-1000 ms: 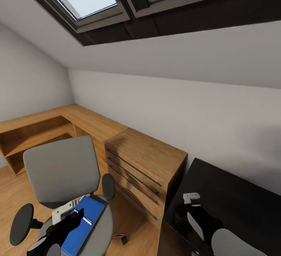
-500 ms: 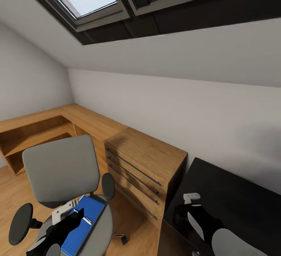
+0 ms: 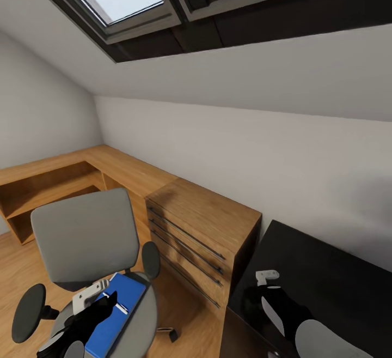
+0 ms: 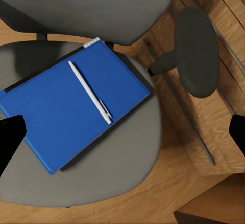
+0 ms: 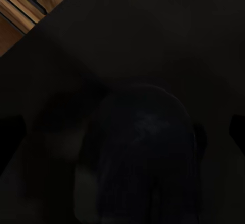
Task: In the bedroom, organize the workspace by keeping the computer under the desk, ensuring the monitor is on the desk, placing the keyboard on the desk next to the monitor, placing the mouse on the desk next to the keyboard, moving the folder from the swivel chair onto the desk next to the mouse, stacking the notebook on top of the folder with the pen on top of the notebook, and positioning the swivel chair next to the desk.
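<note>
1. Left wrist view: the left gripper [image 4: 122, 132] has its jaws spread wide above the swivel chair [image 4: 132, 147] seat. The folder [image 4: 66, 109] lies flat on that seat, the pen [image 4: 91, 92] on the folder.
2. Right wrist view: the mouse [image 5: 140, 157] lies on the desk [image 5: 153, 35] directly beneath the right gripper [image 5: 122, 129], whose jaws are wide.
3. Head view: the dresser [image 3: 204, 235] stands beyond the chair, beside the desk.
4. Nothing has shifted over the last half second.

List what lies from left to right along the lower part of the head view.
swivel chair with the blue folder on its seat under the left gripper → wooden dresser → black desk with the right gripper over it
</note>
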